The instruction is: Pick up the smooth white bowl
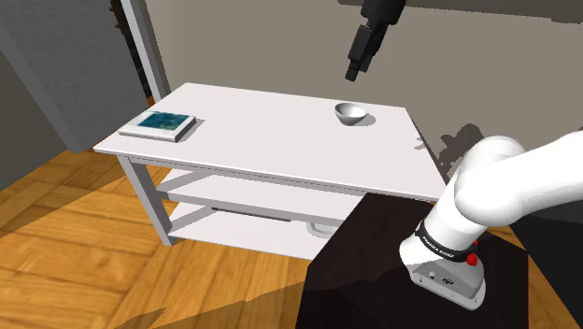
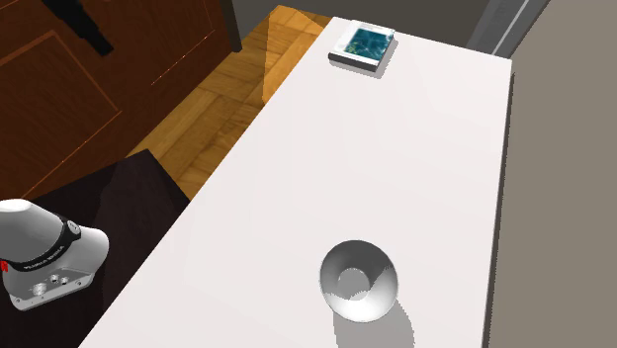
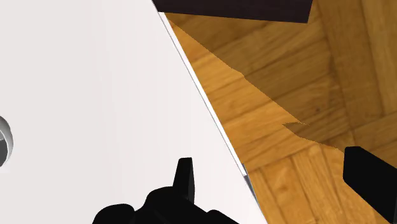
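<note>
end effector (image 1: pixel 352 71): apart, aloft, empty | bowl (image 1: pixel 350 113): upright on table (image 1: pixel 271 135) | book (image 1: pixel 159 122): well apart from bowl

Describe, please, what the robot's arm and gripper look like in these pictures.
The arm has smooth, rounded white links. A black band with small white lettering rings the joint near its foot, beside a small red mark and above a grey flange with bolt holes. The gripper is all black and boxy, ending in two slim, flat-sided fingers.
</note>
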